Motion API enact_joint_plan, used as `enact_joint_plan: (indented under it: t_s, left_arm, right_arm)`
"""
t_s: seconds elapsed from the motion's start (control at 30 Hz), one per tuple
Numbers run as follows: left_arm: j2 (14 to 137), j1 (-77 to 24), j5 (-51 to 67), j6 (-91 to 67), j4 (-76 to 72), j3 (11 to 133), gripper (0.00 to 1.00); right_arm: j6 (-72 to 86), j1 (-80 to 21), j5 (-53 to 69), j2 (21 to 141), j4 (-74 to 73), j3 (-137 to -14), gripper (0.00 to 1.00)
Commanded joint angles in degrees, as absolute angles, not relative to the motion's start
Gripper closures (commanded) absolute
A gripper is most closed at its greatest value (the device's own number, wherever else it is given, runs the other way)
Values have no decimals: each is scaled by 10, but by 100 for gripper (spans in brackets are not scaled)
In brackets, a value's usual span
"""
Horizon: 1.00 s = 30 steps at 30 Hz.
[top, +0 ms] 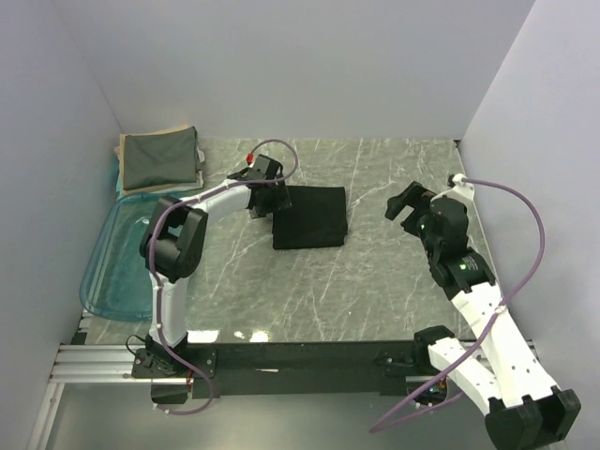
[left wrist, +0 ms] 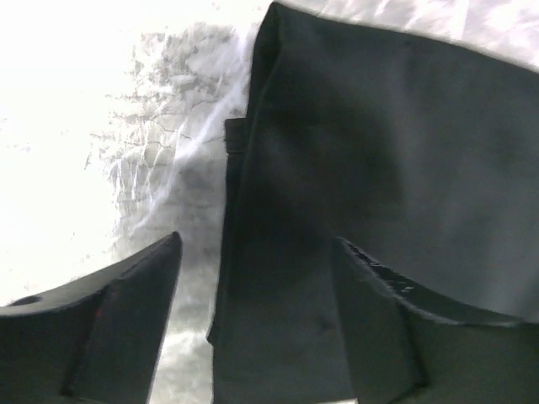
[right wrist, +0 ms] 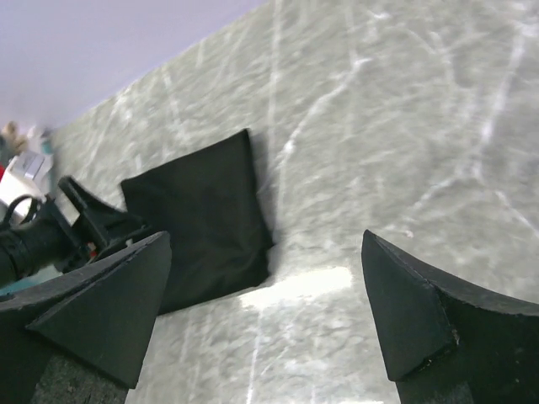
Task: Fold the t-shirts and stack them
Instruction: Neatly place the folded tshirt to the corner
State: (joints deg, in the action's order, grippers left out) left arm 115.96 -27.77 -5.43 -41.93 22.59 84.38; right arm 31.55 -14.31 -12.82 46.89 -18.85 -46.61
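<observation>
The near end of the black t-shirt (left wrist: 379, 168) is cut off in the left wrist view, and the table (top: 375, 281) beside it is washed out to white; whether the fingers touch the cloth I cannot tell. The clear blue tub (top: 112, 272) lies well to the left of this shirt, on the nearer side. The right gripper (top: 401, 208) hangs well apart to the right of the shirt; its jaws are wide and hold nothing. The left gripper (left wrist: 257, 244) stands at the shirt's left edge, jaws apart and gripping nothing; the folded edge lies between the fingers. Farther and to the left of the shirt, the grey-green t-shirt (top: 159, 159) rests on the beige t-shirt (top: 141, 193), which shows only its edges.
</observation>
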Motion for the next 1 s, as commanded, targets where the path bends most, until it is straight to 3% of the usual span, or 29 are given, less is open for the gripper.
enact_joint_plan:
  t_s: [0.0, 0.07, 0.23, 0.27, 0.33, 0.47, 0.77, 0.97]
  left_arm:
    - [1179, -277, -50, -406, 250, 882, 25]
    - [1190, -279, -44, -404, 247, 882, 35]
    - [1210, -294, -46, -396, 263, 894, 41]
    - [1219, -295, -49, -391, 265, 897, 47]
    - [1236, -301, -56, -388, 280, 910, 50]
    - [1262, -308, -65, -382, 302, 933, 99]
    - [1269, -318, -184, -326, 345, 994, 99]
    - [1196, -318, -300, -238, 291, 947, 99]
  right_arm:
    - [330, -141, -190, 450, -183, -444, 0]
    - [328, -141, -200, 442, -188, -440, 0]
    - [315, -142, -209, 449, -186, -432, 0]
    - [309, -142, -207, 453, -185, -432, 0]
    - [305, -141, -205, 461, -189, -433, 0]
    - [298, -141, -214, 468, -185, -431, 0]
    - [287, -141, -219, 467, -165, -416, 0]
    - [283, -140, -204, 472, -144, -404, 1]
